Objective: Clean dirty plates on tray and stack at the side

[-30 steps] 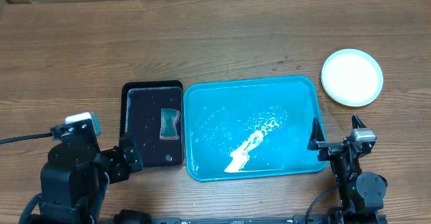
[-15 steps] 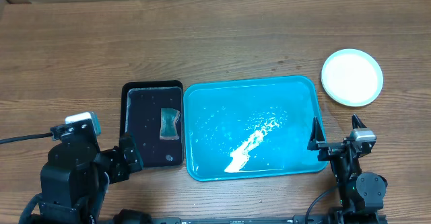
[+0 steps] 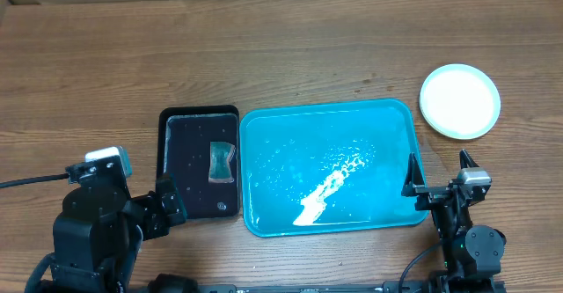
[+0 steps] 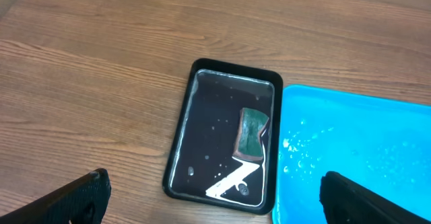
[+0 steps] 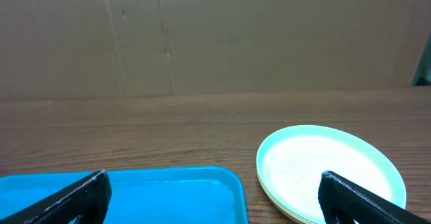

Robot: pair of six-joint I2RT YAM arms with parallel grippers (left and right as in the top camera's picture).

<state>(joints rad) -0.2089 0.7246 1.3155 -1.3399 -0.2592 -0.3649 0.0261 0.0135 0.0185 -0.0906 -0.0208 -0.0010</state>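
Plates (image 3: 460, 101) stacked on table (image 3: 281, 47), just right of tray (image 3: 264, 143), apart from it. Tray wet. Black tray (image 3: 185, 165) just beside its left rim, sponge (image 3: 221, 162) inside. Left gripper (image 4: 214, 177) and right gripper (image 5: 212, 177) both spread wide, holding nothing.

two trays (image 3: 281, 152), one sponge (image 3: 221, 163), one plate stack (image 3: 459, 100)

A small black rectangular tray (image 3: 189, 152), its floor speckled with water droplets, lies on the brown wood-grain surface (image 3: 281, 47) and holds a waisted green sponge (image 3: 221, 162) lying flat just right of its centre.
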